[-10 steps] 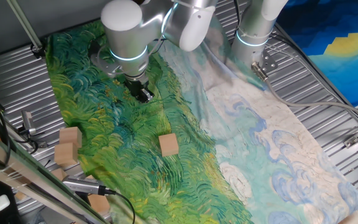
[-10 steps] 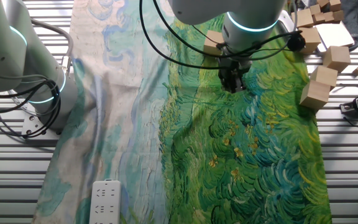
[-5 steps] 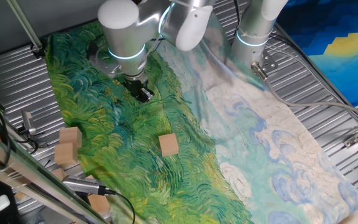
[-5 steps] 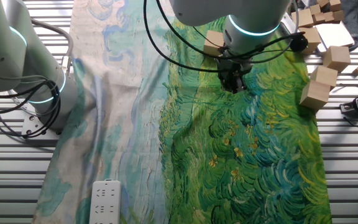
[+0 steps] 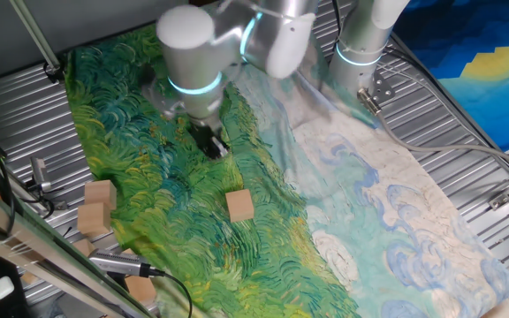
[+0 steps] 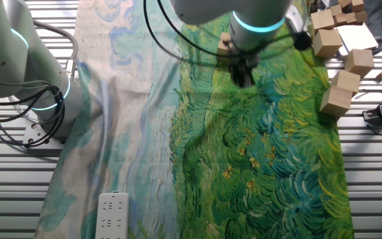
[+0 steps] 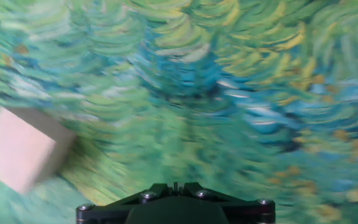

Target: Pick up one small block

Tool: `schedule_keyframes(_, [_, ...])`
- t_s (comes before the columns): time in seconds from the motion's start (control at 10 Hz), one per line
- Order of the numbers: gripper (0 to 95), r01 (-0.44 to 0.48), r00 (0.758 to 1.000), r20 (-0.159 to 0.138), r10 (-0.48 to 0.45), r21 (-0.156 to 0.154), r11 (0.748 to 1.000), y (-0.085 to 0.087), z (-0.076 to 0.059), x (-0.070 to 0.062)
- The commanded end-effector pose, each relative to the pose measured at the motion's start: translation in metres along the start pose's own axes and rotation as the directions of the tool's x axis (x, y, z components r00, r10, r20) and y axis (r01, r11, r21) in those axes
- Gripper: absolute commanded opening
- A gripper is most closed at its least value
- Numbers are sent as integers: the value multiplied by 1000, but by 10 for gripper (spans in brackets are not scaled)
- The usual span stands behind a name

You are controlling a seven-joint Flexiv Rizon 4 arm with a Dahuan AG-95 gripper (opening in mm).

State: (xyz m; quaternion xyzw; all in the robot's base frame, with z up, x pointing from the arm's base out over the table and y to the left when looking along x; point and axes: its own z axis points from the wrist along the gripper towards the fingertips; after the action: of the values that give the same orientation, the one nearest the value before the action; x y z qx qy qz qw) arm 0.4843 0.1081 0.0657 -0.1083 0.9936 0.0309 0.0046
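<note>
Above the cloth (image 5: pixel 148 168), blurred fingers (image 5: pixel 214 147) seemingly hold nothing.

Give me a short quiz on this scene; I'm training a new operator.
1. True or false: the small block lies on the painted cloth, clear of the jaws.
2. In the hand view, the small block appears: A lower left, B upper right, C centre.
3. What white item lies at the cloth's pale end in the other fixed view?
Key: 1 true; 2 A; 3 a power strip.
</note>
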Motion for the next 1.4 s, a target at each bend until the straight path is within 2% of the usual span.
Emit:
schedule_keyframes(0.1, [0, -88, 996, -28, 88, 22, 996, 52, -7, -15])
schedule_keyframes(0.4, [0, -143, 989, -38, 145, 42, 989, 88, -8, -24])
schedule_keyframes(0.6, [0, -158, 986, -37, 160, 51, 986, 102, -6, -26])
schedule_keyframes(0.7, [0, -150, 988, -38, 151, 46, 988, 103, -6, -26])
schedule_keyframes(0.9, [760, -133, 990, -34, 134, 44, 990, 103, -6, -26])
schedule_keyframes(1.0, [950, -146, 988, -33, 148, 46, 988, 103, -6, -26])
schedule_keyframes(1.3, [950, -165, 986, -32, 167, 47, 985, 102, -6, -25])
schedule_keyframes(1.4, [760, -155, 987, -27, 157, 49, 987, 101, -6, -24])
